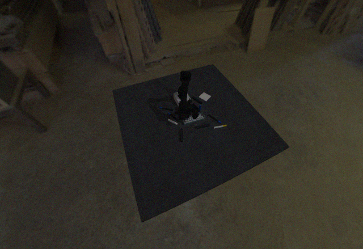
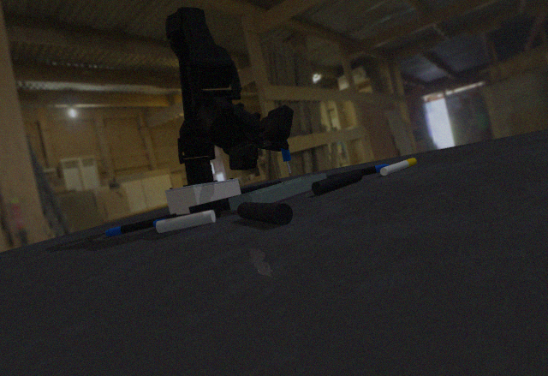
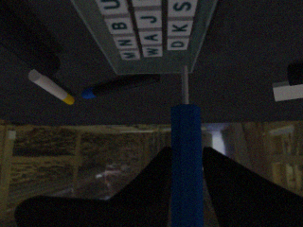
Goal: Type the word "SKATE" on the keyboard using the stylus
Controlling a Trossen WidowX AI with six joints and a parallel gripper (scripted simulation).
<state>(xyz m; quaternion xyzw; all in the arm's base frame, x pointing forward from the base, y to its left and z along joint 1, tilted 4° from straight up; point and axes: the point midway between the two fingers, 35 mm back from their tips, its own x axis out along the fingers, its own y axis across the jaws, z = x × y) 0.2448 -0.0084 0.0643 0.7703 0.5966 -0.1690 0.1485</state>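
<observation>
My gripper (image 2: 284, 146) (image 3: 187, 153) is shut on the blue stylus (image 1: 199, 108) (image 2: 286, 155) (image 3: 187, 175), which points down with its thin metal tip out. The pale green keyboard (image 1: 193, 118) (image 2: 282, 189) (image 3: 153, 67) lies below, with white letter keys. In the wrist view the tip shows over the keyboard's edge strip, just beyond the D key (image 3: 177, 43), with the K key (image 3: 180, 27) and S key (image 3: 182, 7) in line past it. The A key (image 3: 151, 37) is in the middle row. In the exterior view the tip appears slightly above the keyboard. The T and E keys are not in the wrist view.
A white marker with a yellow end (image 1: 219, 126) (image 2: 396, 167) (image 3: 49, 86) and a black pen with a blue end (image 3: 123, 85) lie beside the keyboard. Dark cylinders (image 1: 180, 135) (image 2: 336, 182), a white cylinder (image 1: 172, 121) (image 2: 186, 221) and a white block (image 2: 203, 194) lie around.
</observation>
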